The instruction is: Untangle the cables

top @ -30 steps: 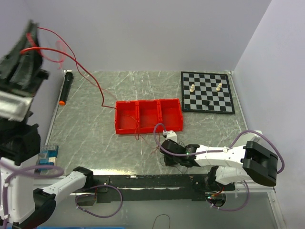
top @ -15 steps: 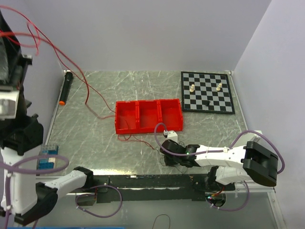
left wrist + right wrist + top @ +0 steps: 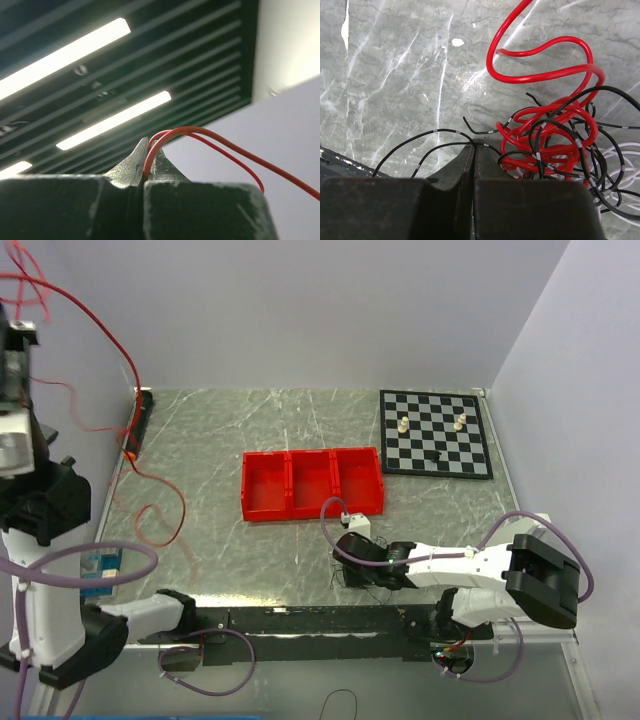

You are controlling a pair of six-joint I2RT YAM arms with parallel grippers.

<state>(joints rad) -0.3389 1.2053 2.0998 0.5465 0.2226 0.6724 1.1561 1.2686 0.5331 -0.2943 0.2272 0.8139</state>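
Note:
My left gripper (image 3: 14, 300) is raised high at the far left, pointing at the ceiling, and is shut on a thin red cable (image 3: 148, 159). That red cable (image 3: 183, 512) hangs down from it and ends in a loose loop on the table's left side. My right gripper (image 3: 352, 562) is low on the table in front of the red tray. It is shut with a thin black cable (image 3: 447, 132) caught at its tips. Beside its tips lies the tangle (image 3: 560, 145) of red, black and white cables.
A red three-compartment tray (image 3: 312, 482) stands mid-table. A chessboard (image 3: 436, 432) with a few pieces lies at the back right. A black marker (image 3: 138, 425) with an orange tip lies along the left edge. A blue box (image 3: 100, 565) sits at the near left.
My left gripper has swung up and left with the red cable. The cable's far end has slid away from the tray and the right gripper to the table's left side. The right gripper has stayed put.

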